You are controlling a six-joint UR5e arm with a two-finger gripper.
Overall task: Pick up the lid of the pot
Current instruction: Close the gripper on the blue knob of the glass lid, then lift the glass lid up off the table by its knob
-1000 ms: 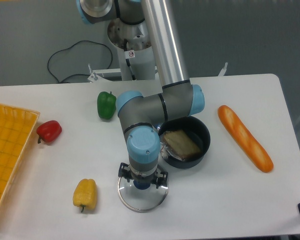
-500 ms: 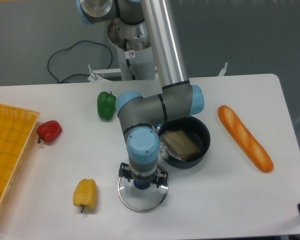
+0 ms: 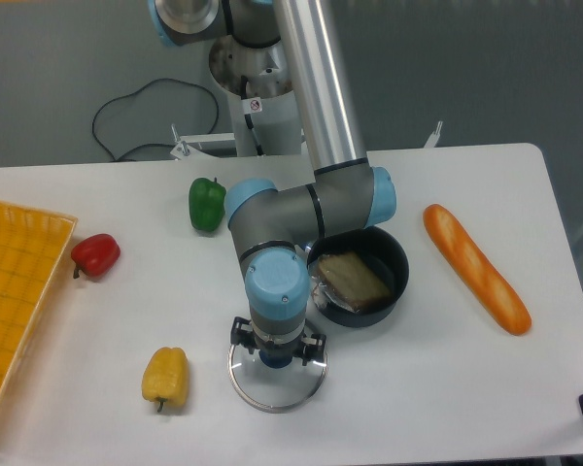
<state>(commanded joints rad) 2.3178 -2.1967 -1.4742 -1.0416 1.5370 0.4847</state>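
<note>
Across the white desk (image 3: 447, 408), things lie spread; the pot lid (image 3: 278, 399) rests near the black pot (image 3: 400, 276); over the lid, the pincer (image 3: 278, 344) stands parted, ungrasping, above its blue knob (image 3: 276, 360).

the gripper (image 3: 278, 347) points down (fingers spread apart).

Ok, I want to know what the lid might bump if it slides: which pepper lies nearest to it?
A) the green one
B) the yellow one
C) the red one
B: the yellow pepper lies just left of the glass lid in the picture, with the red pepper and green pepper farther off.
</note>
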